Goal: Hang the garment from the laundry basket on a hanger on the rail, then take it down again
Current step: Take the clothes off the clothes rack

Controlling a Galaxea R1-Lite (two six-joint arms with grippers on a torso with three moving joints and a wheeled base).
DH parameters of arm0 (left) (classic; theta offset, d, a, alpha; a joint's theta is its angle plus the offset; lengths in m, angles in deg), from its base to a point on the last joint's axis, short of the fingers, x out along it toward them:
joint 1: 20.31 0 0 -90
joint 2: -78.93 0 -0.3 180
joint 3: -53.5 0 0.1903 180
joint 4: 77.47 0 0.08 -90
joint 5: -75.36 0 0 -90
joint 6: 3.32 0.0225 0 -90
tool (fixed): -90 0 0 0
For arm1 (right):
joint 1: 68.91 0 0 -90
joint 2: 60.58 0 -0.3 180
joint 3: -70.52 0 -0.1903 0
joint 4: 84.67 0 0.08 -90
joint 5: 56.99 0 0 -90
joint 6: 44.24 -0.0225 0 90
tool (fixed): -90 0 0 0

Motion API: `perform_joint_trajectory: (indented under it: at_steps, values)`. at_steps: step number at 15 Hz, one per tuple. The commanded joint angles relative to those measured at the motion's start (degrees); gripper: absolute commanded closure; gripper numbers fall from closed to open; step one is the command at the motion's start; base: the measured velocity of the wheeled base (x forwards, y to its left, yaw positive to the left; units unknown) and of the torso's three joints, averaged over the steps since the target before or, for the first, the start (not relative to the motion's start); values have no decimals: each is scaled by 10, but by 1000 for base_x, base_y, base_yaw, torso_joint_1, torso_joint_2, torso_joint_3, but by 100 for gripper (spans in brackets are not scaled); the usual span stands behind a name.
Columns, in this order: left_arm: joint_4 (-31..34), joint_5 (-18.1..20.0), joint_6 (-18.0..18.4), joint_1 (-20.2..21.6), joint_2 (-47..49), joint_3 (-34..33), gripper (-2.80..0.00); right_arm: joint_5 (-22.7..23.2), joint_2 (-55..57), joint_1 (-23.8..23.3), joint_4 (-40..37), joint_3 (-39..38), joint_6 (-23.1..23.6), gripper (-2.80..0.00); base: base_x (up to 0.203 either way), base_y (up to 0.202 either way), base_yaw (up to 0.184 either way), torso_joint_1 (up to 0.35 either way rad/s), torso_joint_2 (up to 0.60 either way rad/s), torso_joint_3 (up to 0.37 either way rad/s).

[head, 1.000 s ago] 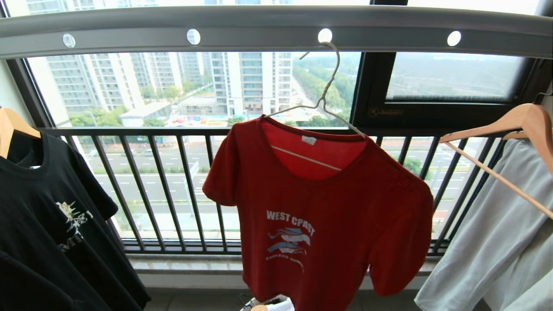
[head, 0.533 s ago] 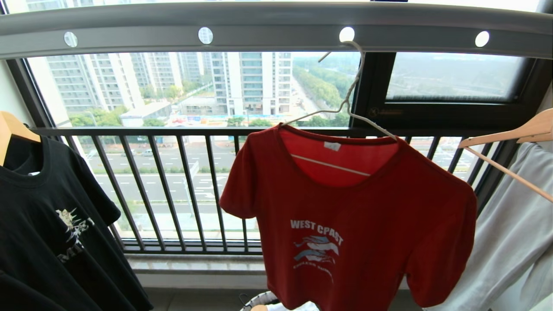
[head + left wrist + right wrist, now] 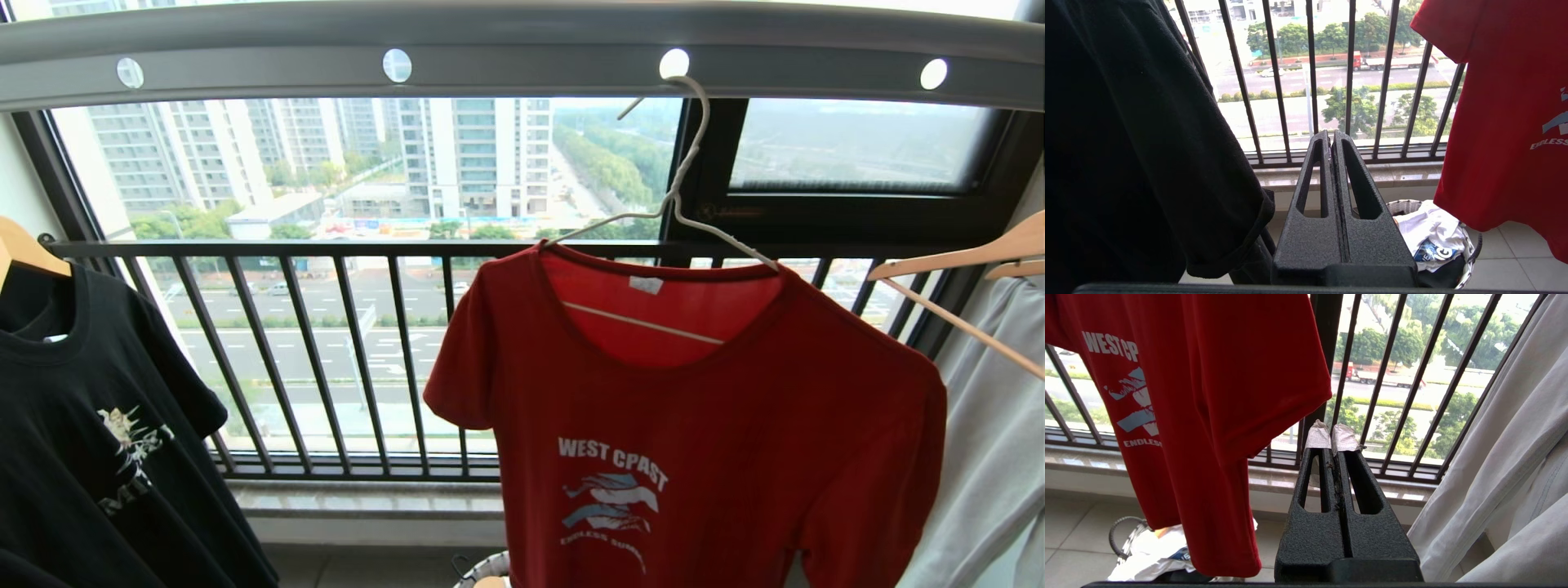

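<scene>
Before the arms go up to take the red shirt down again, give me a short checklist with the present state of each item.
1. Garment sits on the hanger, both shoulders covered: ok.
2. Hanger hook is through a hole of the rail: ok.
3. Left gripper empty, jaws shut, apart from the black T-shirt beside it: ok.
4. Right gripper empty, jaws shut, below the garment's sleeve: ok.
5. Jaws open for a grasp: not ok.
6. Laundry basket has room for the garment: cannot tell; a white shirt lies in it.
</scene>
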Motion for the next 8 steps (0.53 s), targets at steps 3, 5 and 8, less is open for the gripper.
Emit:
perform_joint_trajectory:
  at_steps: [3,5,8]
  values:
    - [0,0,0,0,0,0,0,0,1,0,-1,0,3,0,0,0,0,0,0,0]
    - [0,0,0,0,0,0,0,1,1,0,-4,1,7,0,0,0,0,0,0,0]
    - [0,0,0,0,0,0,0,0,1,0,-1,0,4,0,0,0,0,0,0,0]
